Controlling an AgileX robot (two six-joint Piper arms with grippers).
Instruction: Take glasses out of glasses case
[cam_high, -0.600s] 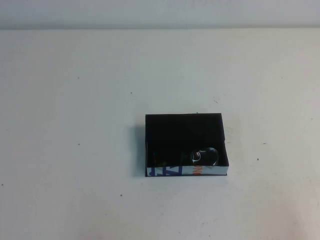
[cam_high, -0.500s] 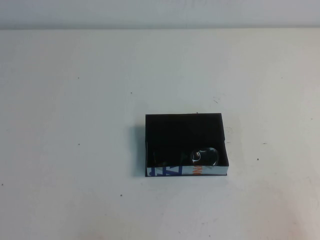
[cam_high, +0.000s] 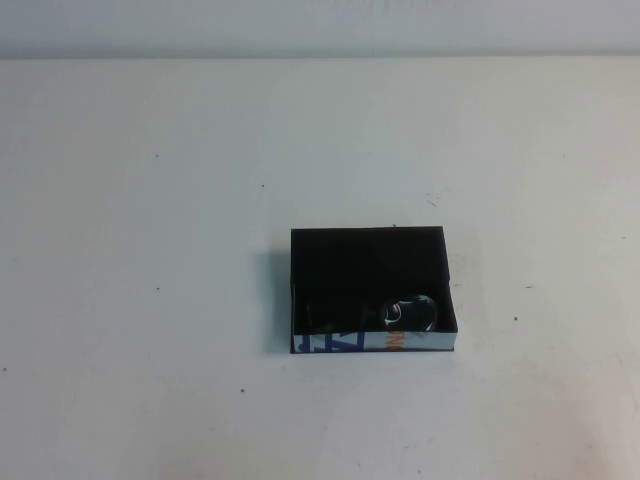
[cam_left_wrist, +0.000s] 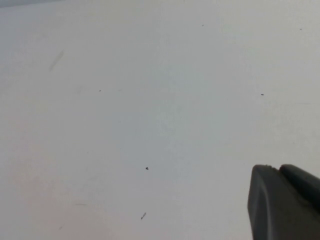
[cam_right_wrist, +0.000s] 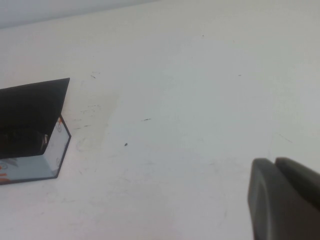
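Note:
The glasses case (cam_high: 365, 258) is a shallow black box near the middle of the white table, its white-blue lettered side facing me. The dark glasses (cam_high: 408, 313) lie inside along the near wall, with one clear lens showing at the right. Neither gripper shows in the high view. My left gripper (cam_left_wrist: 277, 167) is shut and empty over bare table. My right gripper (cam_right_wrist: 274, 161) is shut and empty, well to the right of the case (cam_right_wrist: 31, 107), which shows at the edge of the right wrist view.
The white table (cam_high: 150, 250) carries only small dark specks and faint scuffs around the case. Its far edge meets a pale wall (cam_high: 320, 25) at the back.

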